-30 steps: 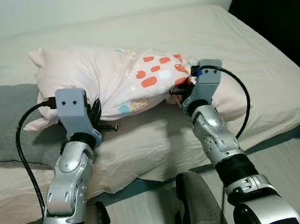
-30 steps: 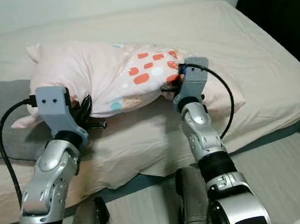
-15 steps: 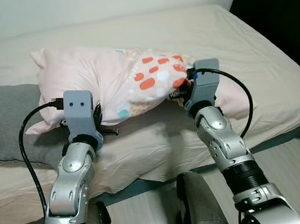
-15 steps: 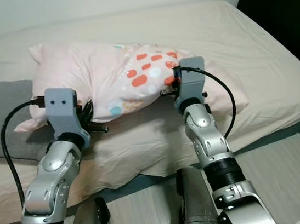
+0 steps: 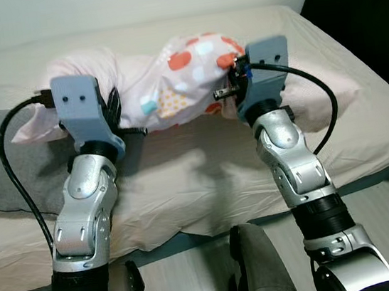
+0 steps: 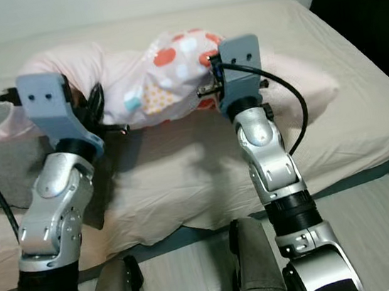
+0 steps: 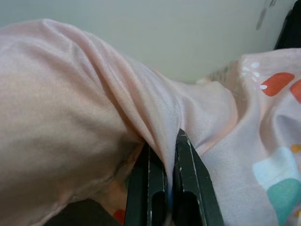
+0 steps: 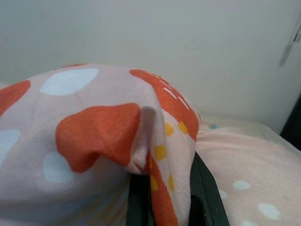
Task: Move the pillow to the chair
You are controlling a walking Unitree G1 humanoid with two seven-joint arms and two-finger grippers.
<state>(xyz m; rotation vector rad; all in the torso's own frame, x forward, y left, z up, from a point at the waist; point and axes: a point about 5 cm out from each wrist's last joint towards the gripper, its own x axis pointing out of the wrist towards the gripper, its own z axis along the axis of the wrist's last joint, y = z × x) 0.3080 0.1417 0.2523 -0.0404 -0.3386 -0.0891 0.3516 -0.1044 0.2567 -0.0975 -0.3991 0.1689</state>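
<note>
Soft pink pillow with orange and blue spots (image 5: 171, 77) — pinched between left gripper (image 7: 162, 155) and right gripper (image 8: 164, 181), raised above cream bed (image 5: 206, 180). Step: lift. Next, probably: carry toward the chair.

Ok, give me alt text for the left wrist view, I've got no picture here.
The left gripper pinches a fold of the pale pink pillow between its two black fingers. To one side the fabric carries orange and teal patches; a plain light wall stands behind.
</note>
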